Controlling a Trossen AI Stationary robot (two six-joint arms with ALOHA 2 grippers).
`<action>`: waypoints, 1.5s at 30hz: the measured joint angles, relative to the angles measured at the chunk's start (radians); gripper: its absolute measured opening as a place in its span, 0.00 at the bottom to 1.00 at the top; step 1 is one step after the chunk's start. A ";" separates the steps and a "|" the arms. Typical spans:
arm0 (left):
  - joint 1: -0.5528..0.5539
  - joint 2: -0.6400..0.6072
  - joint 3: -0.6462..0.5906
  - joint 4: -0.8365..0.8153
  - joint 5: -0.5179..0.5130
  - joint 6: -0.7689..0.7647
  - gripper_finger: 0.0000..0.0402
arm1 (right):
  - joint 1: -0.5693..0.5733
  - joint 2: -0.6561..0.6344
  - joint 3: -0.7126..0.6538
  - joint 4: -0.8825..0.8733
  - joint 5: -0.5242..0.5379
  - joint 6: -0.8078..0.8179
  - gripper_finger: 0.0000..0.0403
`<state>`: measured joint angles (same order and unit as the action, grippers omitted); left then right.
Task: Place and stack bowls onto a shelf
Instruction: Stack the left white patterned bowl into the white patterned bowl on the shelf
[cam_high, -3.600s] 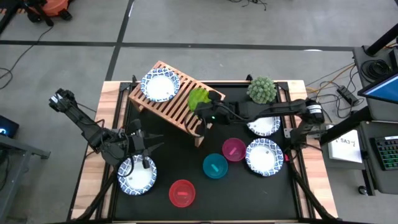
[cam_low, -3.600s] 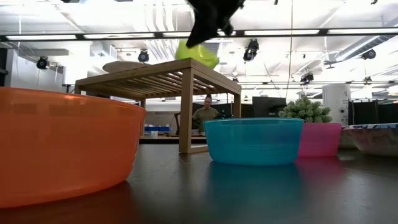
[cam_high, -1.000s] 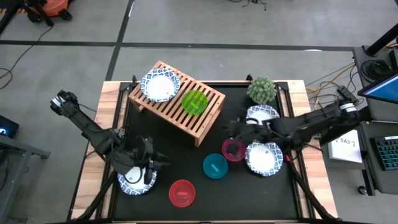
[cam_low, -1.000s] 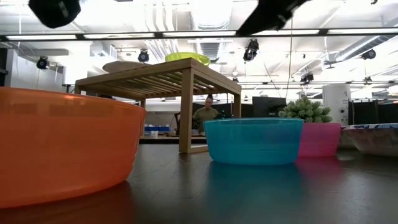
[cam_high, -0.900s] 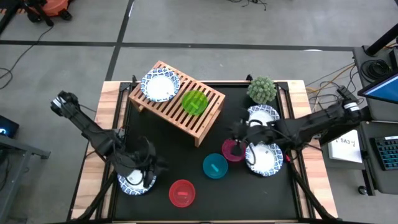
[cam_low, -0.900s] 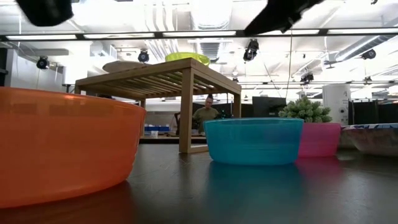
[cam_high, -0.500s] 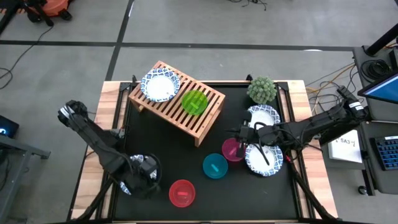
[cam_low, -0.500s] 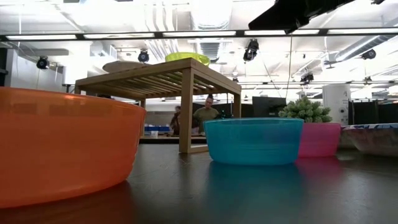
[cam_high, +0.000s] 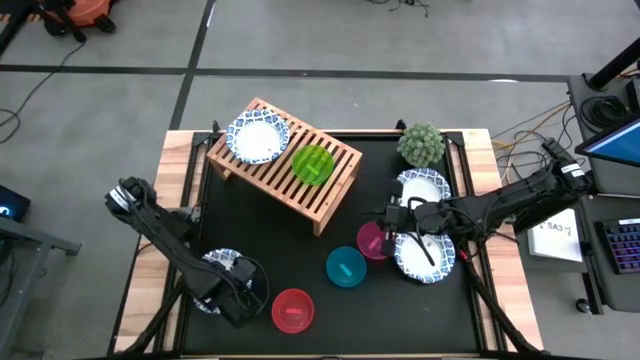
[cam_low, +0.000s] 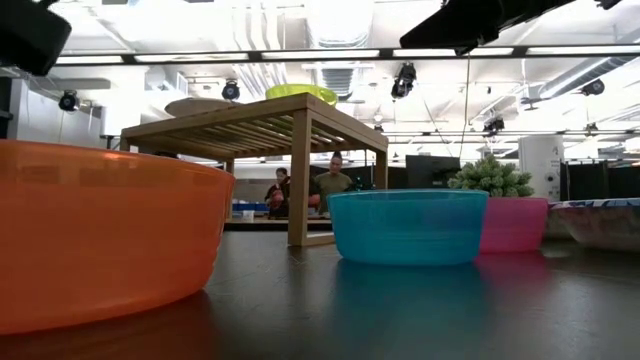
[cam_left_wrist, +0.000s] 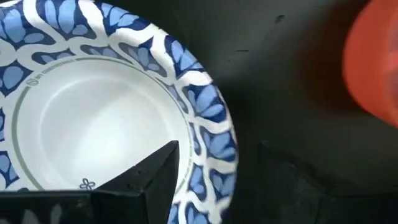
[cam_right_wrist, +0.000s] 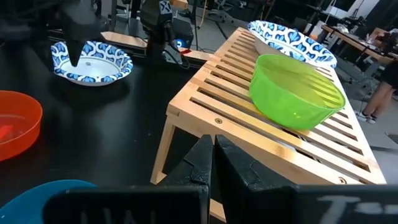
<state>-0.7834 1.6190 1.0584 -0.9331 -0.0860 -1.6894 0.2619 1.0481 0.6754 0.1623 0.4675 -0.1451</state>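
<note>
Hovering over a patterned bowl (cam_left_wrist: 93, 118), the left hand (cam_high: 232, 290) is seen, grip unreadable; right hand (cam_high: 392, 222), fingers together and empty, is held beside the magenta bowl (cam_high: 372, 240).

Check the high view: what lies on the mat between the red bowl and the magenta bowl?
The teal bowl sits between the red bowl and the magenta bowl, close beside the magenta one. The high view shows it; otherwise only bare black mat.
</note>
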 joint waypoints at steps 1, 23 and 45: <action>0.000 0.011 0.000 0.000 0.000 0.000 0.49 | 0.000 0.000 0.000 0.000 0.000 0.000 0.02; -0.004 0.053 0.270 -0.195 0.112 0.227 0.01 | 0.000 -0.001 0.000 0.008 0.003 -0.105 0.02; 0.124 0.037 1.054 -0.631 -0.874 1.167 0.00 | 0.000 -0.018 -0.001 0.007 -0.006 -0.135 0.02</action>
<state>-0.6595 1.6555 2.1128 -1.5645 -0.9603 -0.5226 0.2615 1.0298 0.6746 0.1698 0.4614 -0.2802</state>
